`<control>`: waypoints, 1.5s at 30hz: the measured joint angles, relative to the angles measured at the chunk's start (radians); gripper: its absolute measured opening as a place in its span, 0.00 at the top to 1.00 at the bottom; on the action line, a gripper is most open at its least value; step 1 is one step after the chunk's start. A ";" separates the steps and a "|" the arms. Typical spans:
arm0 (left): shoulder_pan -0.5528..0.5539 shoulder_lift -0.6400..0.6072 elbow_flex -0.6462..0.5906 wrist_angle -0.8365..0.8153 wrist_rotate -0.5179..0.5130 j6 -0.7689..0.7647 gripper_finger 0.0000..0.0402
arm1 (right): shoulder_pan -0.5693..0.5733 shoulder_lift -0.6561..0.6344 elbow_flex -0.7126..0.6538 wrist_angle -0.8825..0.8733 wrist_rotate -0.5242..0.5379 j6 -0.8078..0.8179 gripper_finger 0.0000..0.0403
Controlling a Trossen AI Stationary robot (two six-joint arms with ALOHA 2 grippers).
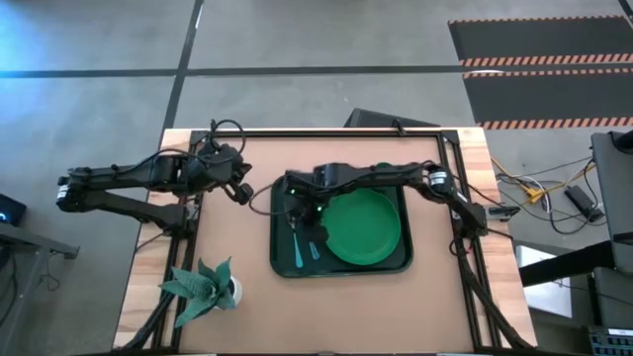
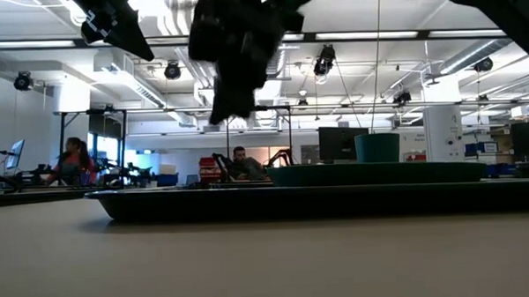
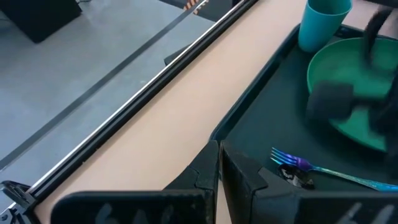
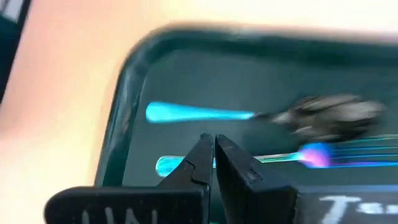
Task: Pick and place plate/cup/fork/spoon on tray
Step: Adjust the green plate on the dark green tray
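Observation:
The dark green tray [image 1: 280, 259] lies mid-table. The bright green plate [image 1: 364, 229] rests flat in its right part. The fork [image 4: 323, 155] and the spoon [image 4: 323, 115], both with light blue handles, lie side by side on the tray floor at its left [image 1: 305, 252]. The green cup [image 3: 323, 22] stands upright in the tray by the plate's far side and also shows in the low view [image 2: 376, 147]. My right gripper [image 4: 214, 146] is shut and empty above the fork's handle, over the tray's left part [image 1: 302, 213]. My left gripper [image 3: 219, 155] is shut and empty over the table, left of the tray [image 1: 237, 190].
A white pot with a green leafy plant [image 1: 206, 289] stands near the table's front left. Bare tabletop [image 1: 247, 326] lies in front of the tray. A black rail [image 3: 124, 99] runs along the table's far edge. People sit in the room behind [image 2: 238, 163].

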 joint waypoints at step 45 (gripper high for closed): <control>0.013 0.932 0.284 0.551 0.569 0.395 1.00 | 0.100 -0.699 0.024 0.112 0.514 -0.039 0.98</control>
